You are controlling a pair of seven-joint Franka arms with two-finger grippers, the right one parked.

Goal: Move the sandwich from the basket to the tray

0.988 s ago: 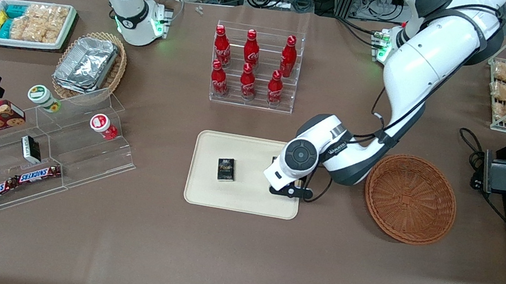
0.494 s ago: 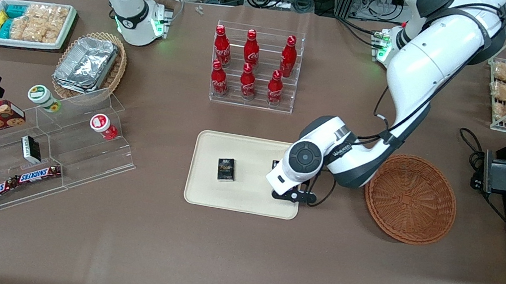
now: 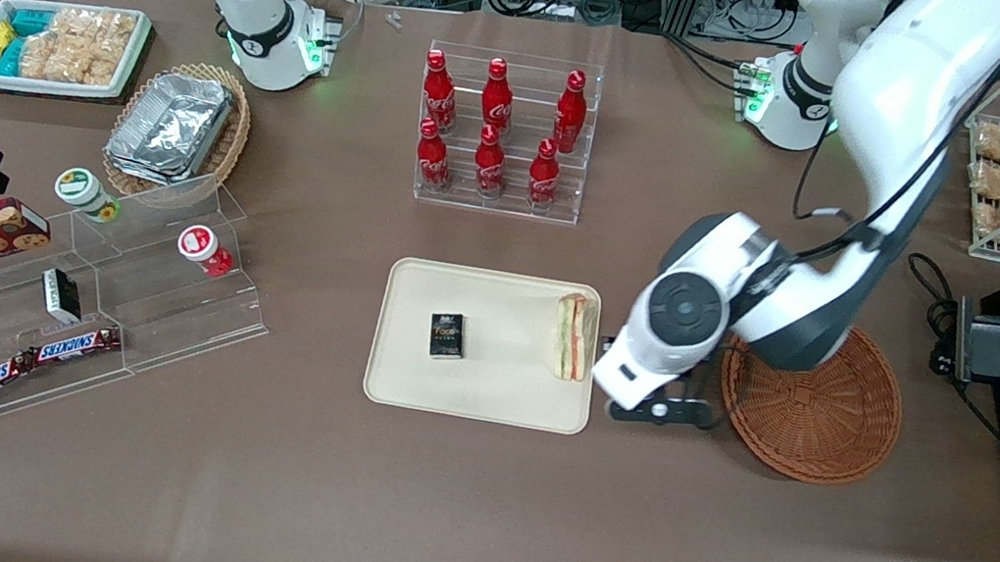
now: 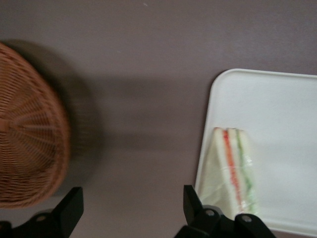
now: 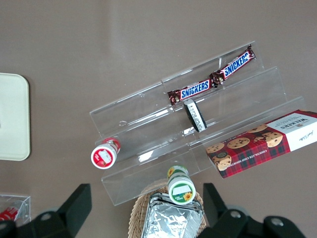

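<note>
Lying on its side on the tray (image 3: 484,388), one wrapped sandwich (image 3: 573,337) is resting just inside the rim at the end nearest the basket (image 3: 821,423), apart from one small black box (image 3: 446,335) sitting nearer the tray's middle; the one reddish-brown basket is sitting empty on the brown surface (image 3: 426,508), toward the working arm's end; the gripper (image 3: 654,411) is hanging above the bare strip of surface between tray and basket, just beside the sandwich, its jaws spread wide and holding nothing; in the left wrist view the two fingers (image 4: 195,203) are standing well apart with the sandwich (image 4: 234,171) clear of them and the basket's (image 4: 29,148) edge near the other; six red bottles (image 3: 495,127) are standing in one clear rack, farther from the front camera than the tray; open surface is stretching wide nearer the front camera.
</note>
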